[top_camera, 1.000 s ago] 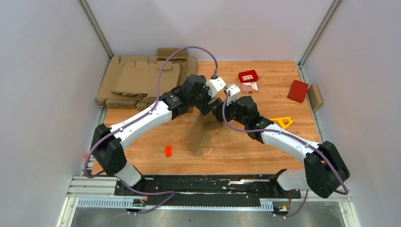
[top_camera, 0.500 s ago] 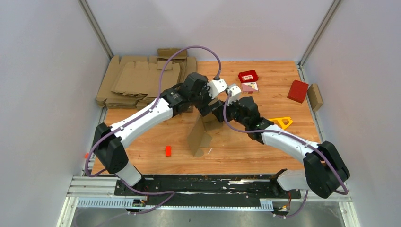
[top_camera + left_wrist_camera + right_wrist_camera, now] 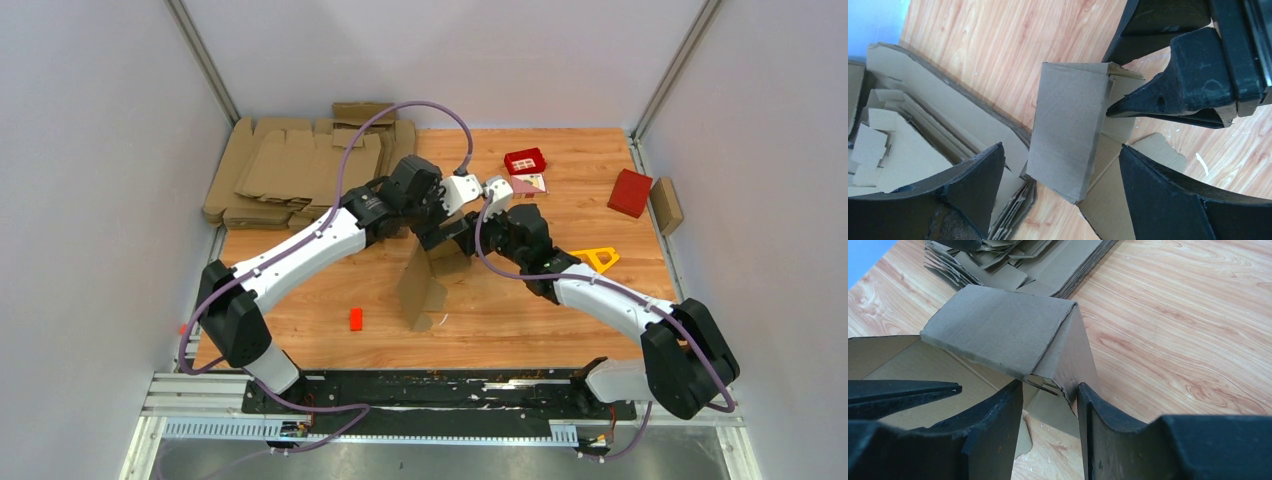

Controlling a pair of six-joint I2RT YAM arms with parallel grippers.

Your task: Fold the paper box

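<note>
Overhead view: the paper box stands partly formed on the tabletop, one tall panel upright and a shorter section joined at its far end. Both hands meet at that far end. The left hand sits over the box's far top edge. The right hand is just to the right of the same edge. A pile of flat blanks lies far-left of the box. A small red block lies near-left of it. Two red boxes and a yellow triangle lie to its right, well apart from it.

Left wrist view: the left hand is released, its jaws spread wide. The paper box lies between the two fingers, and a folded panel fills most of the gap. No contact with either finger is visible. One finger of the right hand reaches in from the box's right side, its tip at the panel's edge. The pile of flat blanks lies on the box's left.

Right wrist view: the right hand has its jaws partly closed. The paper box lies directly ahead, and its folded corner drops into the narrow gap between the fingers. One finger touches the side wall. Whether the hand actually pinches the cardboard cannot be determined. A finger of the left hand shows on the box's left.
</note>
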